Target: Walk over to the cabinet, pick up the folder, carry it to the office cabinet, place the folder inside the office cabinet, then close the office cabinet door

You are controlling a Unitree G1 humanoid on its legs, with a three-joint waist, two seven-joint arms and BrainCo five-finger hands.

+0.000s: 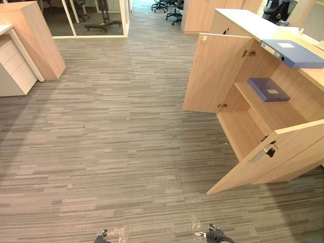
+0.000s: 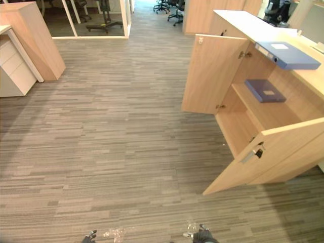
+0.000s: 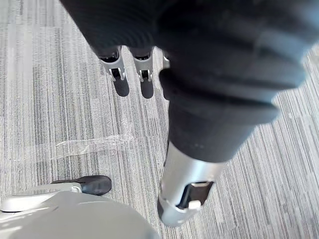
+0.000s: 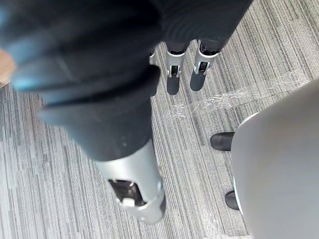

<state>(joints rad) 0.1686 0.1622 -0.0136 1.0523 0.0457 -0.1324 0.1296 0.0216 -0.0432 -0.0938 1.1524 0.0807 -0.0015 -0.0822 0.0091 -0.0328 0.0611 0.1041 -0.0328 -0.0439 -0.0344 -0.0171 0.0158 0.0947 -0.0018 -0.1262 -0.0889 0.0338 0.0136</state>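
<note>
Carpeted floor (image 1: 126,131) separates right hand (image 1: 215,235) from folder (image 1: 293,53) (atop cabinet (image 1: 242,23)).

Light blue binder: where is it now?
Light blue binder lies on the cabinet top at the eye views' right, above the dark blue folder on the shelf.

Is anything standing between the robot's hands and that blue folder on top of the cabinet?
Bare carpet mostly. The nearer open door juts out between the right hand and the folder; the left hand hangs low too, both empty.
</note>
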